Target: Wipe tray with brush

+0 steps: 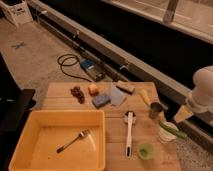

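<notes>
The yellow-orange tray [30, 124] sits at the front left of the wooden table, with a metal fork [73, 141] lying inside it. Right of the tray, the brush [129, 132] lies flat on the table, white handle toward me and dark head at the far end. My white arm enters at the right edge, and its gripper [185, 113] hangs open and empty above the table's right side. It is well right of the brush and apart from it.
A white cup holding a green-handled tool [171, 131], a small green cup [145, 150] and a metal cup [155, 110] stand near the gripper. A blue sponge [101, 100], grey cloth [118, 95] and food pieces [93, 89] lie further back. A cable [70, 64] lies on the floor.
</notes>
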### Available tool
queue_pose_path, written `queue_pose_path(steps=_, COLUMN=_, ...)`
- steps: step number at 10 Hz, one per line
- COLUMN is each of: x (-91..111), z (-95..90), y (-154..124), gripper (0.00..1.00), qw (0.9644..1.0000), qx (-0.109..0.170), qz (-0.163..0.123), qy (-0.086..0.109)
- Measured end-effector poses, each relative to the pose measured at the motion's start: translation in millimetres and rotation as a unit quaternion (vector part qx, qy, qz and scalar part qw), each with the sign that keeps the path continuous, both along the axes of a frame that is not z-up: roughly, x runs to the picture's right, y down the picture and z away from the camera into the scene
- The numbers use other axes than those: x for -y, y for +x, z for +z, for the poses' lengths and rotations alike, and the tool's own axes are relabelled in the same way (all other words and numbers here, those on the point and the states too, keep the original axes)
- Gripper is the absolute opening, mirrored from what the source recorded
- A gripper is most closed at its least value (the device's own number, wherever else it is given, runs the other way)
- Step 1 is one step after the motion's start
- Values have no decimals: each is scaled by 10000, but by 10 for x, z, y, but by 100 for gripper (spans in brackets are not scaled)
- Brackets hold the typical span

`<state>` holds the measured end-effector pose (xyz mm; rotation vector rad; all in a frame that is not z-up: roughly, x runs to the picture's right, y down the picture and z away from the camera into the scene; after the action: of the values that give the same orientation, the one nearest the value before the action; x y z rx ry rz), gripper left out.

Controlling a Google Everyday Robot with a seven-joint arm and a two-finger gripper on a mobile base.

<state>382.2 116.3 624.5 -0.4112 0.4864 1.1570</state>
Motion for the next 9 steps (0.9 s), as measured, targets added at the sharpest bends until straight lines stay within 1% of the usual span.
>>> queue_pose_path(steps=2, x=5, z=-11, y=6, gripper=78, qw=10000, qx=-24, qz=-27, qy=5)
queue_pose_path(steps=4, x=92, z=-74, y=-98, gripper=78, qw=9997, qx=86, qz=-208, qy=126)
queue_pose_path(steps=6, x=106, z=-75, y=-460, gripper=78, qw=9984, qx=371, qz=-410, qy=143)
queue_pose_path(steps=7, x=109, z=-72, y=-693, gripper=78, qw=9972, qx=551, qz=-487, qy=145)
queue_pose_path(steps=8, x=98, z=-78, y=-856, gripper=78, qw=9961, qx=685, qz=-545, qy=144)
queue_pose_path(steps=9, x=75, z=-94, y=-1099, gripper=78, qw=9937, qx=917, qz=-622, qy=137)
